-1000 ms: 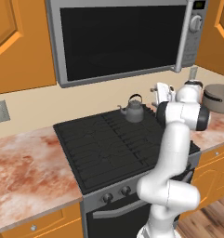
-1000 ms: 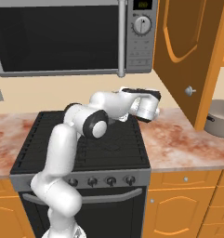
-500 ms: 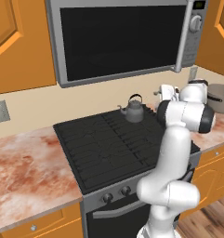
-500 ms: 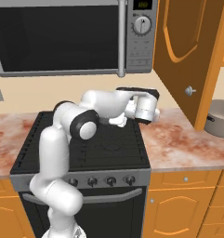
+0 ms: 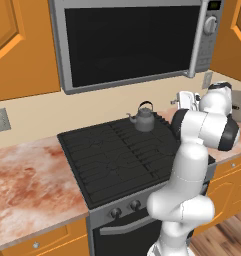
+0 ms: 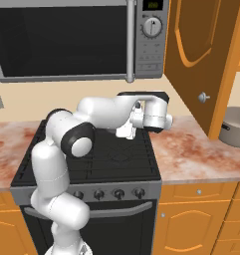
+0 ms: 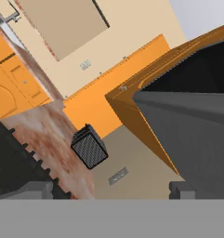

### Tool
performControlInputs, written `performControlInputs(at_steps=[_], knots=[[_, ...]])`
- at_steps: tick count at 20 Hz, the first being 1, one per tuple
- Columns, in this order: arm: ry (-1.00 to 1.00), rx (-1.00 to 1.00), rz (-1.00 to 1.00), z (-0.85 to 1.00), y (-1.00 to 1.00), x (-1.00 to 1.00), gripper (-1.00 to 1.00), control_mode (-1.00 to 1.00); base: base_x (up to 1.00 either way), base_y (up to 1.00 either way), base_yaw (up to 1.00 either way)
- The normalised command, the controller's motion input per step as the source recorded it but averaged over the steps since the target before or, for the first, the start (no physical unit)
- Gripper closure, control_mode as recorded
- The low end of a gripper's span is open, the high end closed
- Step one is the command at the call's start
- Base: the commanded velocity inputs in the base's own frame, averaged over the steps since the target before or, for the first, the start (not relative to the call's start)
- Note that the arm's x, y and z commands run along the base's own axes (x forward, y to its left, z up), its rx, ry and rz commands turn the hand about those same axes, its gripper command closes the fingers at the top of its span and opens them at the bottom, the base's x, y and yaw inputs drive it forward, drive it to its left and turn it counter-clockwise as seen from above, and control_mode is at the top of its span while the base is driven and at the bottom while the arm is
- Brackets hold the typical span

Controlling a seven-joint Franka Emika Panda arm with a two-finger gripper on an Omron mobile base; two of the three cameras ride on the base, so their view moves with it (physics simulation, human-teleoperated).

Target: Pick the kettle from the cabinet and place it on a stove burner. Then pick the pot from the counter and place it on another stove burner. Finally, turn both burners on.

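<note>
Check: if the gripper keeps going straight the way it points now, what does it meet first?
Probably the beige wall behind the counter, between the small dark box and the microwave. The gripper is open; depth is unclear.

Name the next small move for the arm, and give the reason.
Probably swing the open gripper further right toward the pot. The kettle already sits on a rear stove burner, while the pot still rests on the counter past the cabinet door, and the gripper holds nothing.
</note>
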Motion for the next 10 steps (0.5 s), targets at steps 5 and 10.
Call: performControlInputs(at_steps=[5, 10], knots=[[-0.16, -0.11, -0.01, 0.05, 0.05, -0.43, -1.00, -1.00, 0.00, 0.00, 0.00], [-0.17, -0.10, -0.03, 0.01, 0.01, -0.55, -1.00, -1.00, 0.00, 0.00, 0.00]])
